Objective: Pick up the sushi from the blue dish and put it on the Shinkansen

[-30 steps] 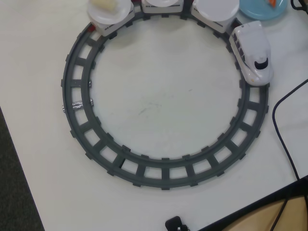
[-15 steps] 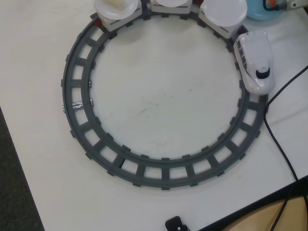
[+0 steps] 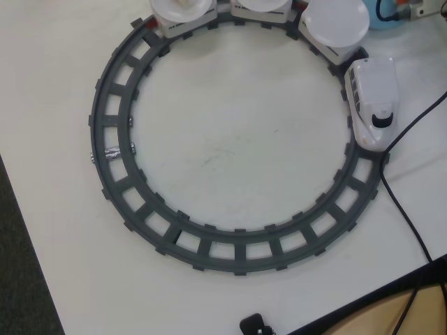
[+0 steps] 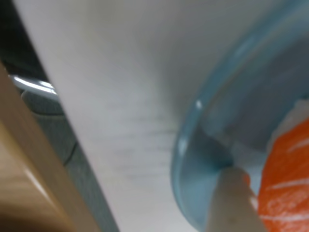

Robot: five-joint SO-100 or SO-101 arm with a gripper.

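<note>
In the wrist view the orange sushi (image 4: pixel 285 183) with thin pale stripes lies on the blue dish (image 4: pixel 193 145), at the frame's lower right. One pale fingertip (image 4: pixel 231 198) stands on the dish against the sushi's left side. The other finger is out of frame. In the overhead view only a sliver of the blue dish (image 3: pixel 380 19) shows at the top right, with part of my gripper (image 3: pixel 418 7) over it at the frame edge. The white Shinkansen (image 3: pixel 374 101) sits on the right of the track, its plate-topped carriages (image 3: pixel 334 22) trailing along the top.
The dark grey circular track (image 3: pixel 115 150) fills the middle of the white table. A black cable (image 3: pixel 404 202) runs down the right side. The table edge cuts the lower right corner, with a small black object (image 3: pixel 255 324) beside it. Dark floor lies on the left.
The train has rolled clockwise along the track, its nose moving down the right side. My gripper has come in at the top right over the blue dish, which is now mostly covered.
</note>
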